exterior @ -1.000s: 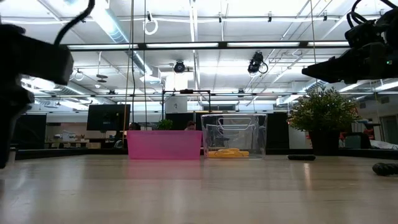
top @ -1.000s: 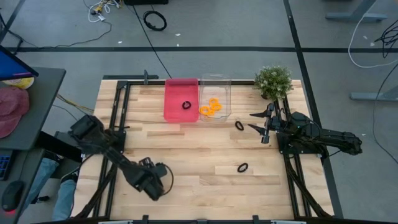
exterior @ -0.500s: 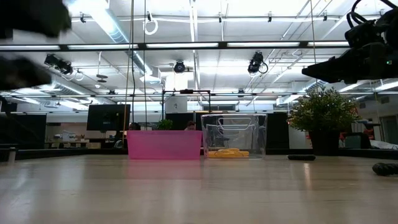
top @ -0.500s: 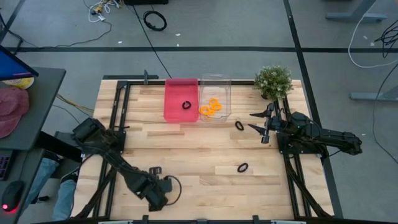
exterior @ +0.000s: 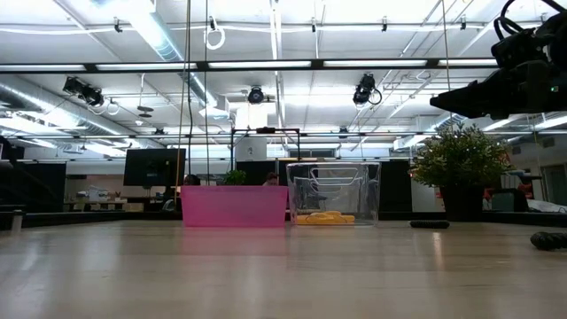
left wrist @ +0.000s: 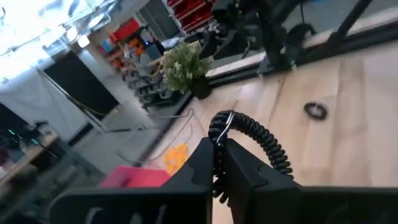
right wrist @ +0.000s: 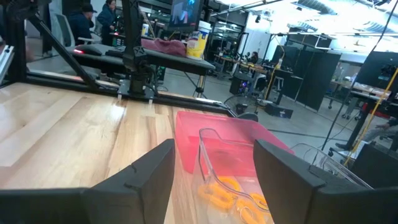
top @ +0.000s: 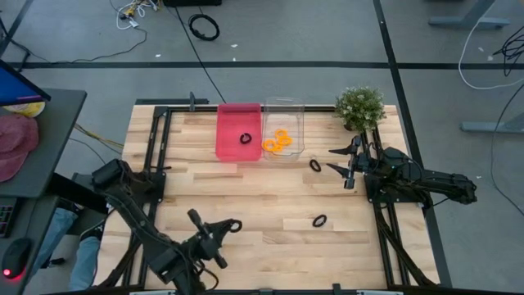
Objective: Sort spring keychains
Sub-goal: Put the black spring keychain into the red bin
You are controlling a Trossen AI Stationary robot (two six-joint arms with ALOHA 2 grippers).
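My left gripper (top: 219, 233) is over the table's near left part, shut on a black spring keychain (left wrist: 249, 134), which also shows in the high view (top: 232, 223). My right gripper (top: 342, 166) is open and empty at the far right, next to a black keychain (top: 315, 165) lying on the table. Another black keychain (top: 319, 220) lies on the near right; it also shows in the left wrist view (left wrist: 316, 110). A pink bin (top: 238, 131) holds one black keychain (top: 245, 138). A clear bin (top: 282, 129) holds orange keychains (top: 277, 141). My left gripper pinches a stretch of the black keychain's coil (left wrist: 217, 142) between its two fingertips. The fingers point toward the table's far right. The rest of the coil (left wrist: 273, 155) arcs out beyond the fingertips and looks clear of the table.
A potted plant (top: 360, 106) stands at the far right corner, behind my right gripper. The two bins stand side by side at the far edge. Black frame rails (top: 151, 156) run along the table's left and right sides. Bare wood lies between the arms.
My left arm has risen out of the low view. Its gripper has swung round and now points toward the far right, and has shut on the black keychain.
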